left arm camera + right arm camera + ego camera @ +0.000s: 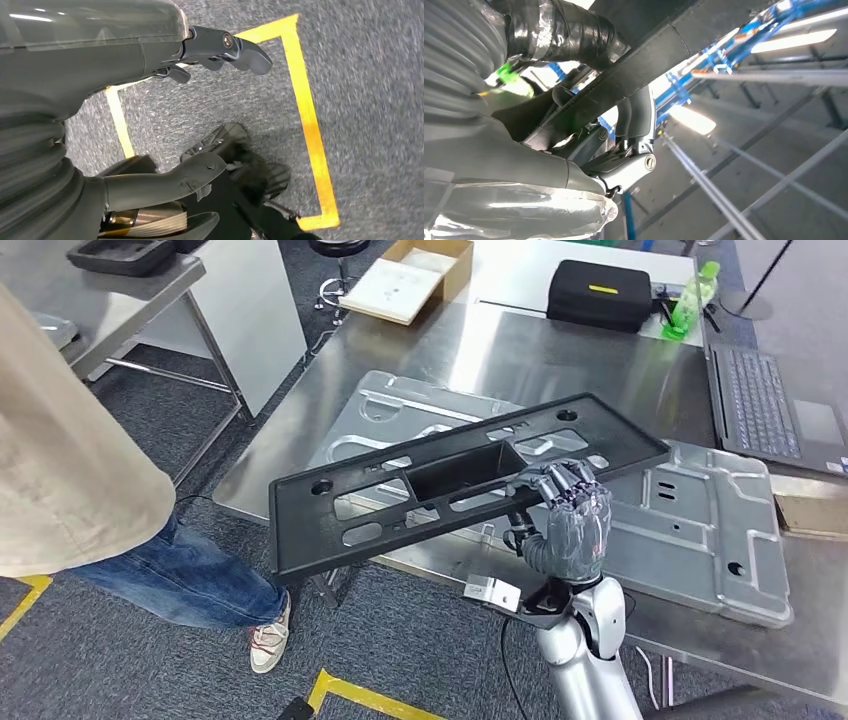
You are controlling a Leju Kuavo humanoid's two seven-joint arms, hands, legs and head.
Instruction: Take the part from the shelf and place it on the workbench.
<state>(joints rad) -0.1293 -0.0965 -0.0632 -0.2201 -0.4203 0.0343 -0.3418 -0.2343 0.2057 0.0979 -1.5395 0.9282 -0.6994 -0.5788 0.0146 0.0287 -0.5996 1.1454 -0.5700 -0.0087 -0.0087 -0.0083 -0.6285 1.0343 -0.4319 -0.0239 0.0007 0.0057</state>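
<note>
Steel tabletop (520, 350) carried a stamped metal panel (700, 530). Right hand (570, 510) gripped the black part (330, 530), held tilted above the tabletop's near edge. Left hand (200, 55) hung empty, fingers apart, over carpet.

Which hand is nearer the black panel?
Right. The right hand grips the black panel from below, over the workbench. The left hand hangs above carpeted floor, holding nothing.
</note>
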